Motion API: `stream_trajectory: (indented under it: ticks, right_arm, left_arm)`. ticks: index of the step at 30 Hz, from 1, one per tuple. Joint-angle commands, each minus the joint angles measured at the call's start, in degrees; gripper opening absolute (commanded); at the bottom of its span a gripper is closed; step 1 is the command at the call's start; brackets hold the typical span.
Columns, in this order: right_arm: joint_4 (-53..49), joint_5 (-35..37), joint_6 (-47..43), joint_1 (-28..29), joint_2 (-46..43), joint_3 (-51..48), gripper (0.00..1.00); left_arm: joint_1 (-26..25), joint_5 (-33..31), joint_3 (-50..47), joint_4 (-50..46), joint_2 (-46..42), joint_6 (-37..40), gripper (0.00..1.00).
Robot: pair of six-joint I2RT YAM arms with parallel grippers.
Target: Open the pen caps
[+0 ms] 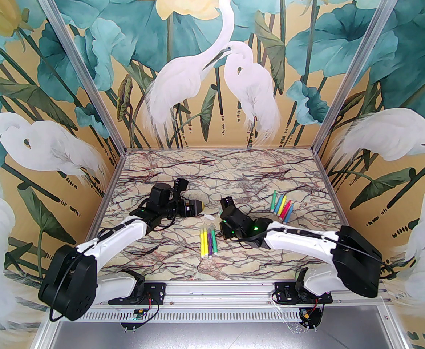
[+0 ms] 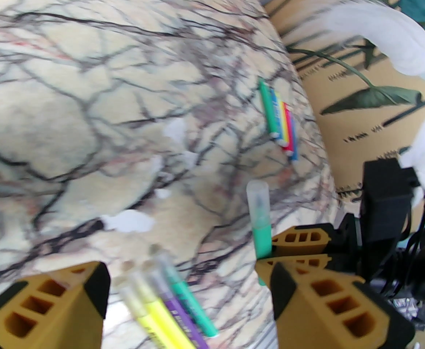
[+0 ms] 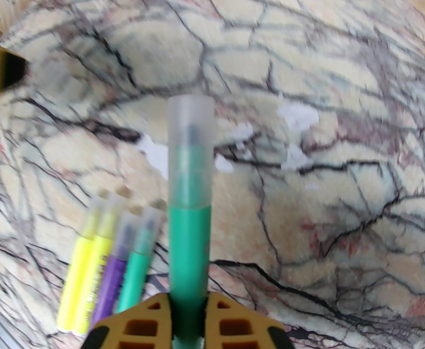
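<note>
Leftmost, the left gripper (image 2: 189, 282) stands wide and grips nothing. Its fingers (image 2: 52, 304) are blocky ochre plastic with rectangular hollows and black rubbery tips. From the left wrist, a row of four pens (image 2: 169, 304) lies on the table at six o'clock of that gap. The held green pen (image 2: 262, 235) rises at about two o'clock, apart from both left fingers.

From above, the row sits at five o'clock of the left gripper: two yellow, one purple, one teal-green, side by side. Each is a slim round barrel, and their pale caps (image 3: 109, 213) are frosted and see-through.

Next, the right gripper (image 3: 189, 315) is clamped narrow on the green pen's barrel. In the right wrist view the pen juts toward twelve o'clock from between the fingers. Its cap (image 3: 190, 151), a translucent cylinder with a dark tip inside, sits on the far end, well clear of the pads. The row lies at ten o'clock of this gripper, near it.

The table (image 1: 169, 264) is matte cream with dark branching veins like marble, and it bears scuffed white patches (image 3: 298, 116).

Farthest right, a cluster of pens (image 1: 281, 207) in green, blue, yellow and pink lies fanned at two o'clock of the row, well apart.
</note>
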Motion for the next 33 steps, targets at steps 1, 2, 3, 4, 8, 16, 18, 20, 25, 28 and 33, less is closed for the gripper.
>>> stream_trajectory:
  ticks: [1, 2, 3, 4, 8, 16, 18, 20, 25, 28, 33]
  right_arm:
    - [3.45, -1.32, -2.50, -0.26, -2.50, -0.94, 0.13]
    - [3.80, -1.68, -2.87, -0.26, -2.94, -0.99, 0.13]
    - [4.05, -2.20, -3.16, -0.24, -3.33, -0.95, 0.13]
    - [4.25, -2.65, -3.39, -0.24, -3.60, -0.96, 0.13]
    - [4.39, -4.01, -4.35, -0.15, -4.22, -0.69, 0.13]
    - [4.62, -5.35, -4.75, -0.05, -3.52, -0.13, 0.13]
    - [4.88, -5.77, -4.94, 0.03, -3.31, 0.00, 0.13]
    - [5.11, -6.06, -5.22, 0.40, -3.12, 0.14, 0.13]
    - [5.39, -6.53, -6.05, 1.23, -2.69, 0.83, 0.13]
    - [5.54, -6.64, -6.49, 1.55, -2.50, 1.07, 0.13]
    - [5.73, -6.87, -6.80, 1.76, -2.16, 1.35, 0.13]
  left_arm:
    - [-0.83, 5.91, 1.12, 5.20, 1.77, -2.74, 0.76]
    - [-1.03, 6.82, 1.04, 6.52, 2.15, -3.44, 0.76]
    - [-1.19, 7.43, 1.10, 7.73, 2.57, -4.19, 0.75]
    - [-1.34, 7.95, 1.12, 8.47, 2.81, -4.61, 0.75]
    - [-2.15, 9.40, 1.64, 11.14, 4.14, -6.12, 0.74]
    - [-3.69, 11.19, 2.26, 13.83, 5.32, -7.51, 0.70]
    - [-3.87, 11.13, 2.35, 14.15, 5.58, -7.92, 0.68]
    - [-3.96, 11.31, 2.57, 14.43, 5.84, -8.23, 0.66]
    - [-4.39, 11.63, 2.86, 15.47, 6.61, -9.24, 0.60]
    - [-4.48, 12.00, 3.30, 15.80, 7.14, -9.79, 0.56]
    - [-4.83, 12.48, 3.79, 15.98, 8.06, -10.08, 0.46]
